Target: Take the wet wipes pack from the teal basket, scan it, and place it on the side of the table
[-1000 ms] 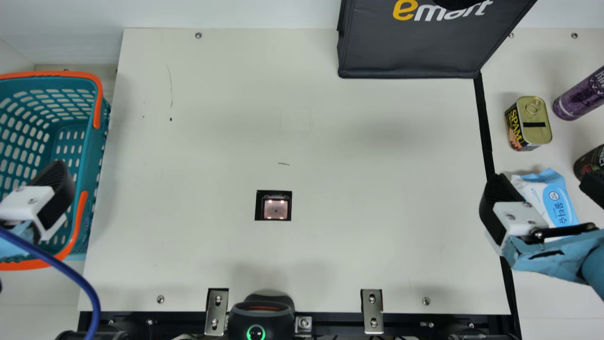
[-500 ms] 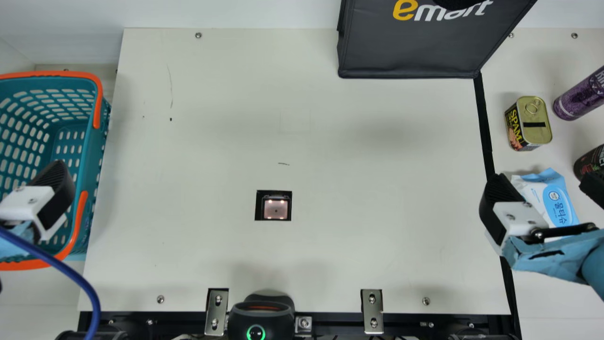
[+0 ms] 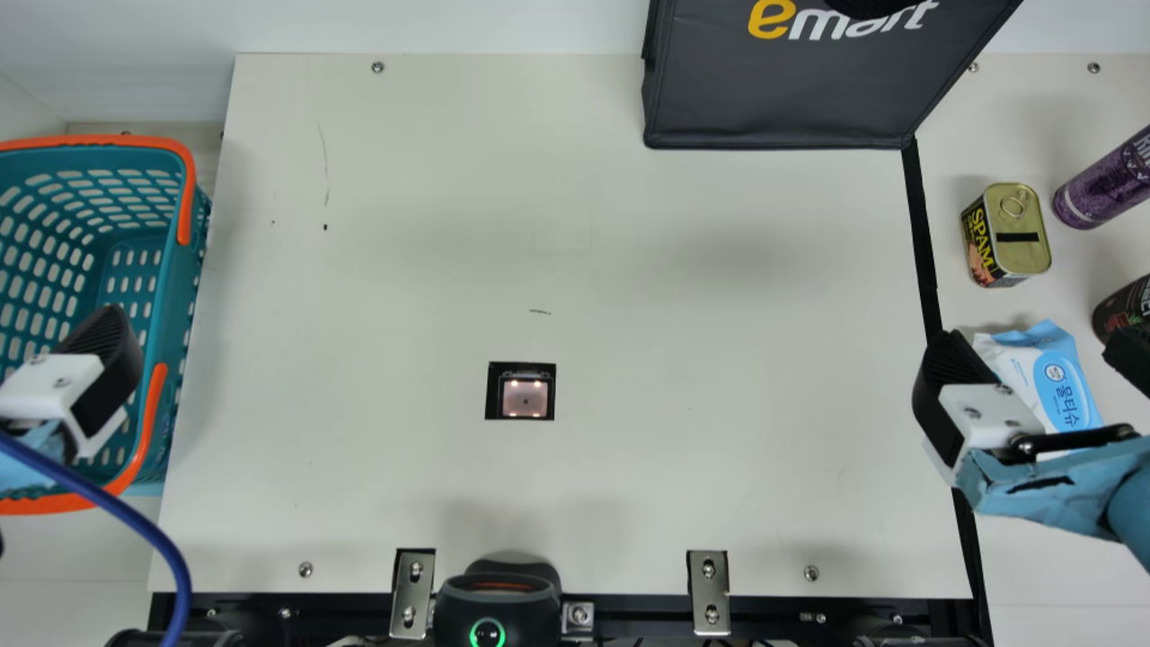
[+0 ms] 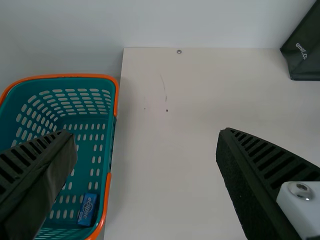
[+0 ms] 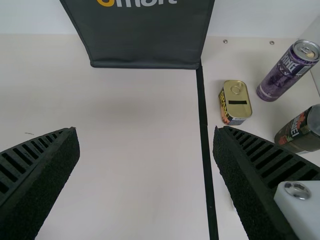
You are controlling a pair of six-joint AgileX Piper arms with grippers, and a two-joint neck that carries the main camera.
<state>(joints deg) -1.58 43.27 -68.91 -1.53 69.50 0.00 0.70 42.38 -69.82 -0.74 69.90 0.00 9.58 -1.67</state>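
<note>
- Nearest me there's a black scanner unit with a green ring light, on the near side of the scanner window, a touch left of it. That window's my landmark here.
- My right pincer hangs well right of the window, fingers wide apart, nothing between them.
- My left pincer is way left of the window, above the teal basket, fingers apart too and just as empty.
- The wet wipes pack lies on the worktop, well right of the window past the black strip, partly hidden by my right arm.
- There's a small blue box in the basket, left of the window.
- Farther out and right of the window: a dark can, then a gold-topped tin, then a purple can.
- Farthest, beyond the window and off to its right: a dark bag.
</note>
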